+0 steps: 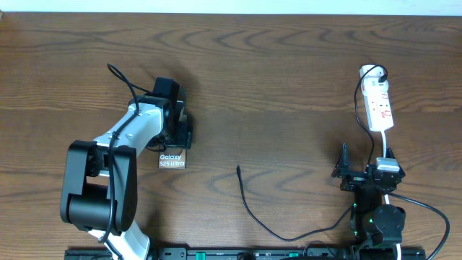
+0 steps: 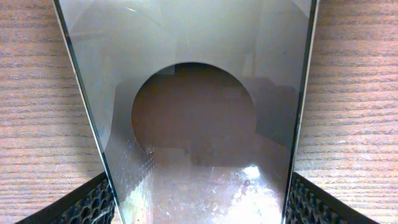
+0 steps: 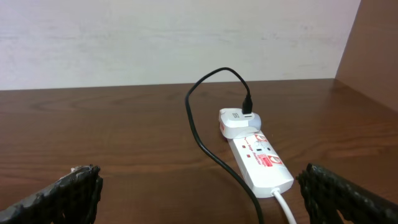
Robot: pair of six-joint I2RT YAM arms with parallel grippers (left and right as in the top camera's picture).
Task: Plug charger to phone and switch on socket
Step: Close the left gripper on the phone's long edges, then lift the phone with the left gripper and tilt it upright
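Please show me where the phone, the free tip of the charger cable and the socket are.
phone point(image 1: 172, 160), overhead view, on its lettered end.
charger tip point(image 1: 239, 170), overhead view, on the free end of the thin cable.
socket point(image 3: 261, 160), right wrist view, on the white body's top face.

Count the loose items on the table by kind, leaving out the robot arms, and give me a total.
Phone: 1
Black charger cable: 1
White power strip: 1
White adapter plugged into the strip: 1
Total: 4
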